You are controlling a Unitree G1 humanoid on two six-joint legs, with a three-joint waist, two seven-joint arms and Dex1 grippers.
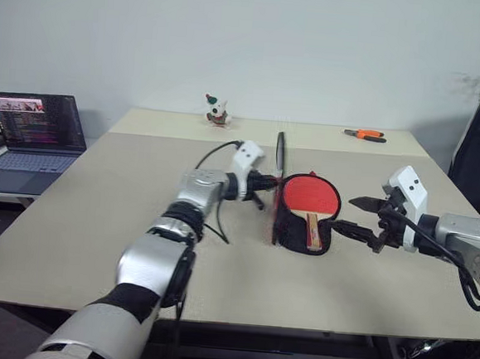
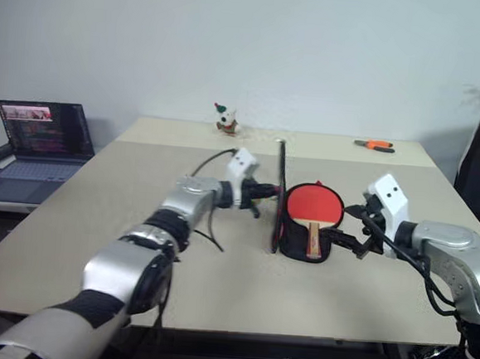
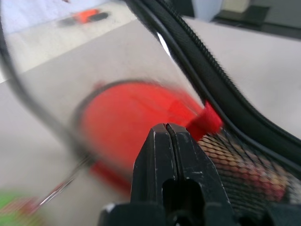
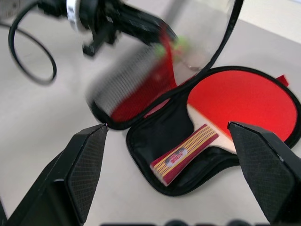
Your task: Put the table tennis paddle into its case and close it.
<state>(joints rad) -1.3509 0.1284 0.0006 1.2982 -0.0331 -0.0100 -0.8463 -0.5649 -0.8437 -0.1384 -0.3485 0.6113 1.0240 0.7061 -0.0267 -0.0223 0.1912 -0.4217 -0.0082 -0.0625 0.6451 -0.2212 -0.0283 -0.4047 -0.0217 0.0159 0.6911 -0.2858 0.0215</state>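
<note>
Two halves: the case [image 1: 300, 234] lies open on the table [image 1: 95, 218], bottom half flat, flap [image 1: 280, 162] standing nearly upright on edge along its left side
Paddle: the table tennis paddle [image 1: 309, 195] is already seated in the flat half, red face up, blade toward the far edge of the table, pale handle [image 1: 313, 230] pointing back at the robot
Long axis: near-to-far across the table, and the hinge line of the flap runs the same way
Left gripper: the left gripper [image 1: 266, 182] sits just left of the upright flap with its fingers pressed together, pinched on the flap's edge as best I can judge; the left wrist view has the black zip edge and mesh lining right at the fingertips [image 3: 165, 141]
Right gripper: the right gripper [image 1: 362, 217] hangs just right of the case near the handle end, fingers spread wide, holding nothing
Key relation: the paddle lies to the right of the flap, so the flap has to swing rightward and down over the red face; left arm owns that move, being the one on the flap
Nearer arm for the zip: right arm looks closer to the handle end, where I'd guess the closing would start
Risk: flap is soft and could fold or slip out of the pinch on the way over
Zip tag: something green blurs by the flap in the right wrist view, likely the tag, can't be sure
</note>
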